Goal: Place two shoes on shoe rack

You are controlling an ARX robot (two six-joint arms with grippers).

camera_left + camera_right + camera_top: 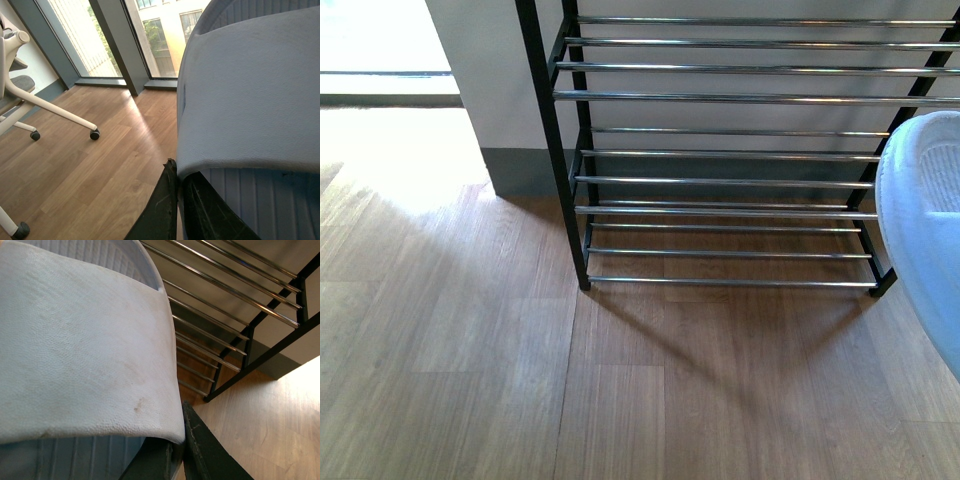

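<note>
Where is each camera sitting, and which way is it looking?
Front view: on the robot's body, facing the black-framed shoe rack with chrome bars; no arm shows, only a pale blue rubber slide.
Left wrist view: on the left arm, its left gripper shut on a pale blue slide, facing windows.
Right wrist view: on the right arm, its right gripper pinching another slide.
Shared: front and right wrist both show the rack.

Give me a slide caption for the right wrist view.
Right gripper holding a pale blue slide by its strap, beside the empty chrome bars of the shoe rack.
</note>
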